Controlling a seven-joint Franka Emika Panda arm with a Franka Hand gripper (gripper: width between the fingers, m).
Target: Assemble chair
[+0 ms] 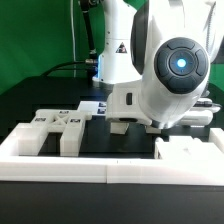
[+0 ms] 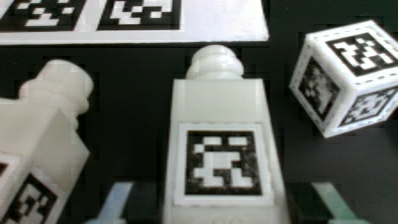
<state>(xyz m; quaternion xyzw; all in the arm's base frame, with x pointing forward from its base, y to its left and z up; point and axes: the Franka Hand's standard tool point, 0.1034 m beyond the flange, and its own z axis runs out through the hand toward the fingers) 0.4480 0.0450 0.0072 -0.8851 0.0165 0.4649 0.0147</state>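
While every part seen but one lies loose on the worktop [image 2: 139, 70], assy looks barely begun: jaws closed on tagged post [image 2: 219, 130], 2nd post [image 2: 54, 120] & cube leg [image 2: 350, 78] nearby, nothing visibly joined.

Table [image 2: 139, 95]: black, matte surface. Lying directly on it:
- the marker board [image 2: 125, 18], flat
- a long white post [image 2: 217, 130], tag on its upper face
- a second post [image 2: 54, 110] beside the first, not touching it
- a tagged cube [image 2: 352, 75] near the first post's other side

Exterior view: a notched white slab [image 1: 48, 132] and the low border wall [image 1: 60, 165] also rest on the table.
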